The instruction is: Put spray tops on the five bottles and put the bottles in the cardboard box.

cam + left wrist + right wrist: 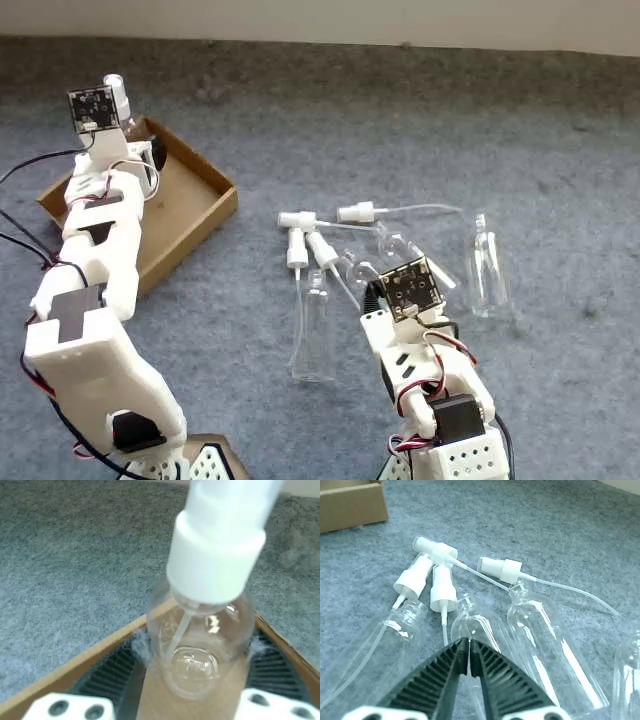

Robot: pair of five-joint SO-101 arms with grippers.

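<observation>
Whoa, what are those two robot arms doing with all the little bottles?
The left gripper holds a clear bottle with a white spray top already on, over a corner of the cardboard box. The right gripper is shut and empty, low over four open bottles lying on the grey carpet with four loose spray tops beside them. One bottle is nearly boxed; four remain.

A grey, fuzzy carpet [330, 120] covers the whole surface, meeting a pale wall [400, 18] along the far edge.
</observation>
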